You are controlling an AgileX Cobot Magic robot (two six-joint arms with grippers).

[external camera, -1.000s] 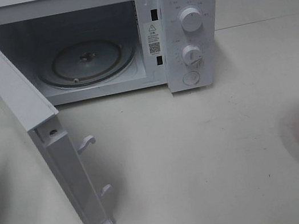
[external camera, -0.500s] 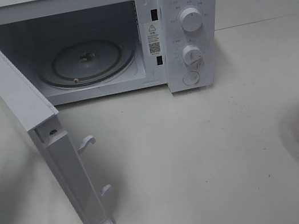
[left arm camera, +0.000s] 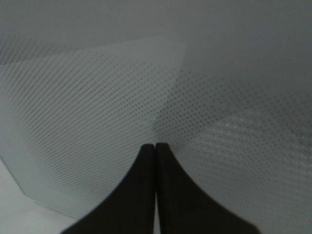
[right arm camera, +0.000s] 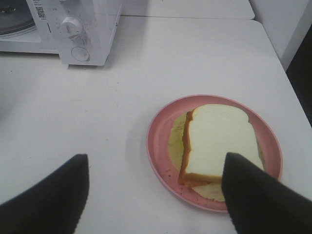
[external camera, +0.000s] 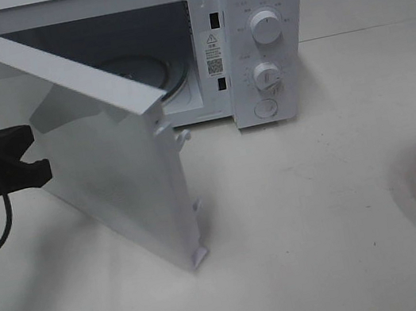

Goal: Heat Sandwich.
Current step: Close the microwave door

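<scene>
Two thick slices of soft white bread make up the sandwich (right arm camera: 218, 144), and it looks light, spongy and easy to crush or shear apart, with a pale yellow-green leaf of filling poking out at the rim. A gentle pinch across the tan crust edges seems the safest hold, so both slices come up together and the filling does not slip out.

It lies on a round pink plate (right arm camera: 161, 146) on the white table (right arm camera: 146, 68), directly beneath the right gripper (right arm camera: 156, 195), whose jaws stand wide apart and empty above it, one finger overlapping the sandwich's near corner in the wrist view; whether it touches cannot be told.

Farther off, across the table, the left gripper (external camera: 30, 154) has its fingers pressed together with nothing between them, its tips at the outer face of the microwave door (external camera: 104, 158), which stands half swung. Beyond is the white microwave (external camera: 257, 2), its cavity with the glass turntable (external camera: 170, 77) partly hidden by that door.
</scene>
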